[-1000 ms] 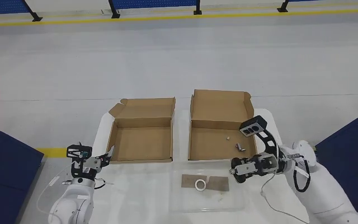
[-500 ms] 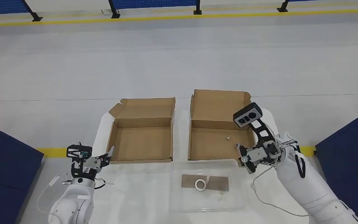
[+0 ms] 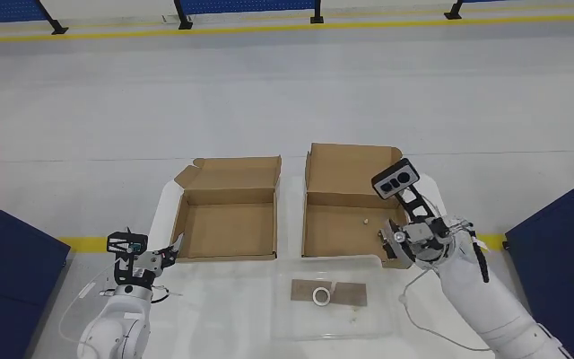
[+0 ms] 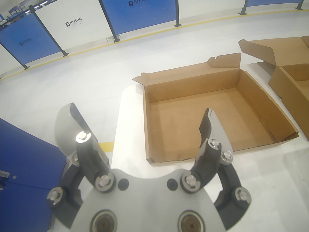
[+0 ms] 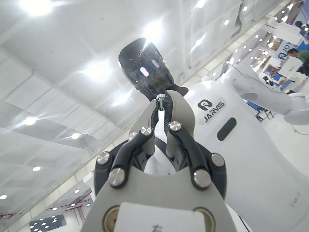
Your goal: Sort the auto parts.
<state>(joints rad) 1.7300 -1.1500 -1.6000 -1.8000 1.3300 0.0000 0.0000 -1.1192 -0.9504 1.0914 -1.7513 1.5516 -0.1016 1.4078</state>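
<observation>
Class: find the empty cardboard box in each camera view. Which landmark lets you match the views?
Top view: empty box, ahead of the left gripper.
Left wrist view: empty box, just beyond the left gripper's open fingers.
Right wrist view: camera faces up at the ceiling.
Shared landmark: the second box beside it.

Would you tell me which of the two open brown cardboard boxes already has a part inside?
The brown cardboard box nearer the right gripper: a small pale part lies on its floor; the other box is bare.
</observation>
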